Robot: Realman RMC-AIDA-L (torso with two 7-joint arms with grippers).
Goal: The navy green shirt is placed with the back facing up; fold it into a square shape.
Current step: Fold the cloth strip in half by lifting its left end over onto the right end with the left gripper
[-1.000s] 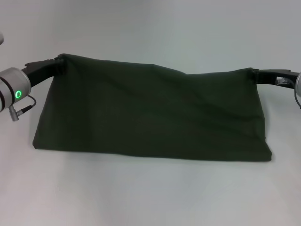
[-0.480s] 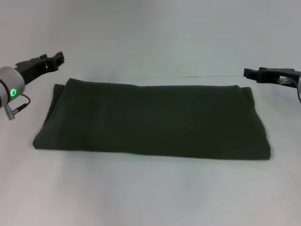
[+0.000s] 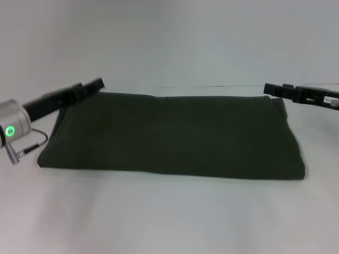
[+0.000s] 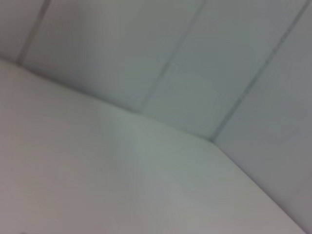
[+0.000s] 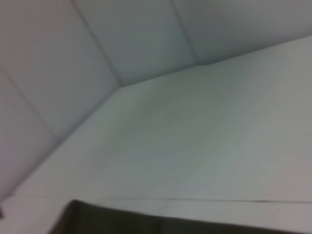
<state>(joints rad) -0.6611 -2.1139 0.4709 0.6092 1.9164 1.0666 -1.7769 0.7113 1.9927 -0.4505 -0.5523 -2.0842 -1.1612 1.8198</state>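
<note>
The white table (image 3: 169, 222) is spread wide under everything; the navy green shirt (image 3: 175, 135) is laid flat on it as a wide folded band, plain side up, its long fold toward the near edge; the left gripper (image 3: 95, 84) is held at the shirt's far left corner and the right gripper (image 3: 270, 88) at its far right corner; both pairs of jaws are apart

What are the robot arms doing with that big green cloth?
The robot is folding the navy green shirt on the white table. It lies flat as a wide folded rectangle, not yet a square. The left gripper is at its far left corner and the right gripper at its far right corner. Neither is lifting the cloth.
</note>
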